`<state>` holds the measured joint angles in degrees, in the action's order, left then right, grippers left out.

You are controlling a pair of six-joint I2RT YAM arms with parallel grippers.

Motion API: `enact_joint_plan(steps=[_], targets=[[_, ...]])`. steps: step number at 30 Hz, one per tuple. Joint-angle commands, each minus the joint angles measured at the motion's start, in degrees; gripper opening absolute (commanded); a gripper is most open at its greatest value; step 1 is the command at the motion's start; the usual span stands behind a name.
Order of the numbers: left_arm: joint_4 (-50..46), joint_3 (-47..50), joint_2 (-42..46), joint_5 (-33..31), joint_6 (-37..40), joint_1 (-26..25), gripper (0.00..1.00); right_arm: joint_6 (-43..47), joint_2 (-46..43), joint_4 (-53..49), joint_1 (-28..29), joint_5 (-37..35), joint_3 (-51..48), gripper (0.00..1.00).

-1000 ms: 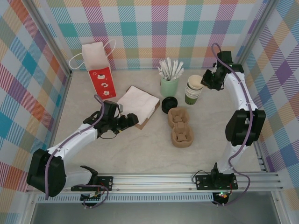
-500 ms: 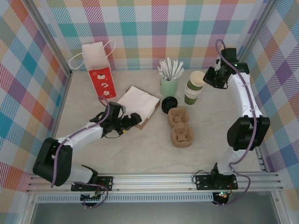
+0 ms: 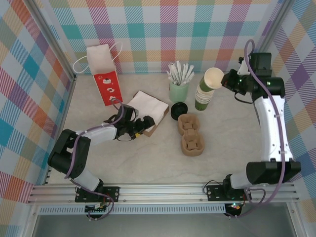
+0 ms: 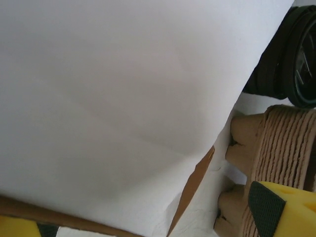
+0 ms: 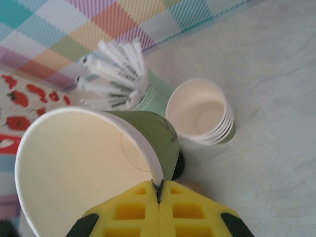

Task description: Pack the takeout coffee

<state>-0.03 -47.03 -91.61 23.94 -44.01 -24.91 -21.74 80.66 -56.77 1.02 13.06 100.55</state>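
right fingers [image 5: 159,190] are pinched fully shut on the rim of one lidless green cup [image 5: 98,163], w/ the cup wall caught btwn the yellow pads. the cup is up off the counter [image 3: 148,163] & tipped over, its cream inside facing the right wrist cam. from above it hangs just past the stack of cups [image 3: 203,98], at the back right, apart from the stack. the mint cup of white sticks [image 3: 178,88] stands just left of the stack. the black lid [image 3: 178,109] sits on the counter in front of the mint cup, right by the far end of the cardboard cup carrier [image 3: 191,134]; can't tell if they touch. left fingers [image 3: 146,124] are spread wide w/ nothing gripped, low at the near edge of the white napkin pile [image 3: 146,108]. in the left wrist view the yellow pads sit at the two bottom corners, w/ the napkin & a brown sheet [image 4: 195,182] under it btwn them; can't tell if the pads touch the paper. the red paper bag [image 3: 106,74] stands upright at the back left, well apart from the cup.
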Motion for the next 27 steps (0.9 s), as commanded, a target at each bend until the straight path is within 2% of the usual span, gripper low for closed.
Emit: enact_joint_plan(steps=[1,4,8,14,18,27], targets=[[1.5,-3.9,-2.9,0.8,2.1,-0.6,0.97,0.9,-4.4,-0.1,3.2,8.7,-6.1,0.06],[-0.3,-7.2,-5.3,-0.5,3.7,-0.4,0.97,0.0,-7.6,0.9,9.0,9.1,-13.2,0.05],[-2.3,-12.5,-8.9,-0.9,5.3,0.2,0.97,-2.9,-10.2,5.4,18.3,6.0,-23.1,0.05],[-3.7,-17.7,-12.2,-0.9,7.0,1.2,0.98,-5.9,-6.8,9.0,28.8,1.3,-29.7,0.06],[-4.7,-16.5,-8.0,-0.9,8.4,1.7,0.98,-5.9,-2.0,9.3,33.2,-1.7,-29.6,0.06],[-13.4,-8.0,10.3,-4.5,10.9,5.4,1.0,-5.6,8.3,14.0,39.4,-7.2,-28.5,0.08]])
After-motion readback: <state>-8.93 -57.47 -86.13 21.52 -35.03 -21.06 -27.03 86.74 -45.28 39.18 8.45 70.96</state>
